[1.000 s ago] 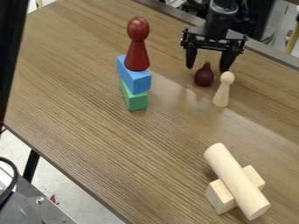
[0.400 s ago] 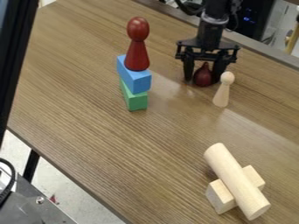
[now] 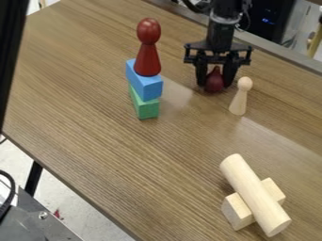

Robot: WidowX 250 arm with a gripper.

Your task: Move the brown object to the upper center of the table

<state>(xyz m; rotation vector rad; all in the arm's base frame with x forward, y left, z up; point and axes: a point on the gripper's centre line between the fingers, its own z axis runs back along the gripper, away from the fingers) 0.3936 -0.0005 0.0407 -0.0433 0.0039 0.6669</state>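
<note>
Brown pear upright nr the desk's far edge, jaws closed on it from both sides, by the look of it. Main risk: round, smooth body prob slips or spins out if the squeeze is light or off-ctr. Pale peg just beside, so a low swing that way could tip it. Red peg on blue block, on green block: staggered, topples if bumped.

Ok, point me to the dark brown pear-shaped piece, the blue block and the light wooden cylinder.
Dark brown piece (image 3: 214, 81): camera view, middle of its rounded body.
Blue block (image 3: 147, 87): camera view, its long side face.
Light wooden cylinder (image 3: 254, 194): camera view, middle of its curved side.
</note>
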